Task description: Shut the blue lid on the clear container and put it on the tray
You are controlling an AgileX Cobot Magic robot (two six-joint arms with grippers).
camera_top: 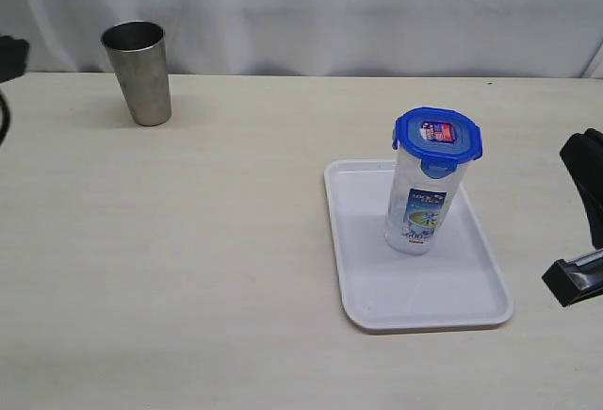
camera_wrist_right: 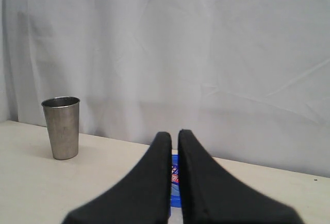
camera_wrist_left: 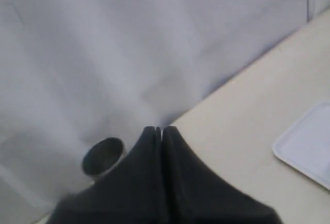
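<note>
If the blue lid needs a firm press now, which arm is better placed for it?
Right: the right tool sits beside the tray and faces the lid on the container; the left tool is far off, near the steel cup.

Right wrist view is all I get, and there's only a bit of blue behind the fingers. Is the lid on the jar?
Observer: Yes, the blue lid sits on top of the clear container.
Operator: Where's it standing?
Observer: Upright on the tray, with nothing holding it.
Operator: What's the other arm doing?
Observer: The left gripper has its fingers shut on nothing.
</note>
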